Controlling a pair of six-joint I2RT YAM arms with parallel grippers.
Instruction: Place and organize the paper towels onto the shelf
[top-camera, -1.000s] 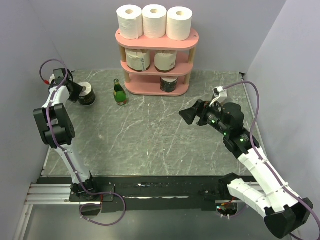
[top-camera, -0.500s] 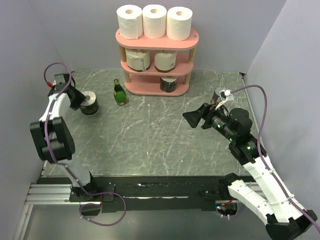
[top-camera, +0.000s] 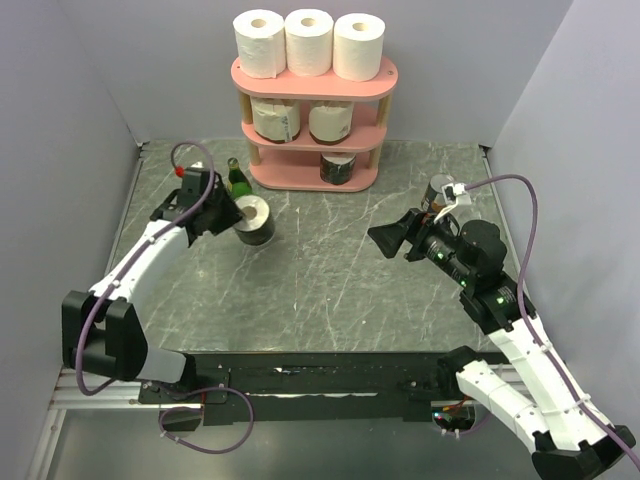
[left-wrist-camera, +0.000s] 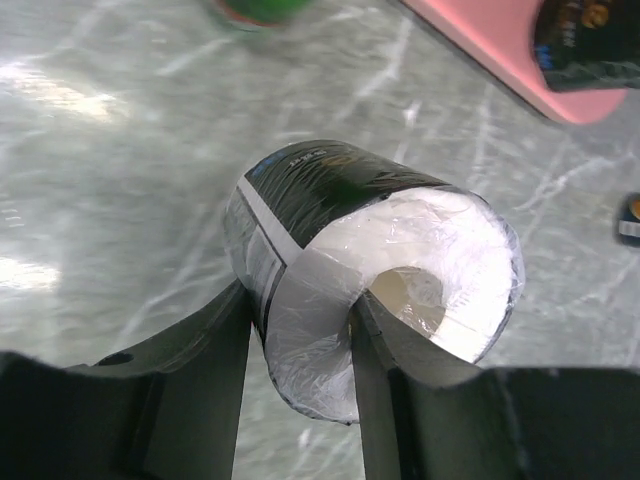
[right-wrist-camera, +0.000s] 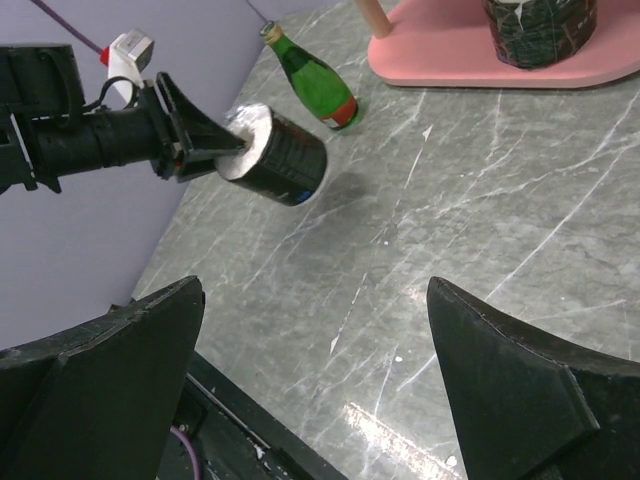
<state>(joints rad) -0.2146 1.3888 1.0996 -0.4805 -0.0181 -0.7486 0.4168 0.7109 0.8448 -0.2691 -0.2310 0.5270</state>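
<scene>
We note: left gripper (top-camera: 230, 214) part-closed, clamped on white end of dark-banded paper towel roll (top-camera: 254, 222). Roll held tilted above table (top-camera: 330, 270), near green bottle (right-wrist-camera: 318, 88), short of shelf (top-camera: 314, 87). Right gripper (top-camera: 384, 236) wide open, empty.

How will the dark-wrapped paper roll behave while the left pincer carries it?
Probably soft: the dark-wrapped roll looks dented where the left pincer pinches it. Its shiny plastic wrap may slip. Being round, it would likely roll if laid sideways.
</scene>
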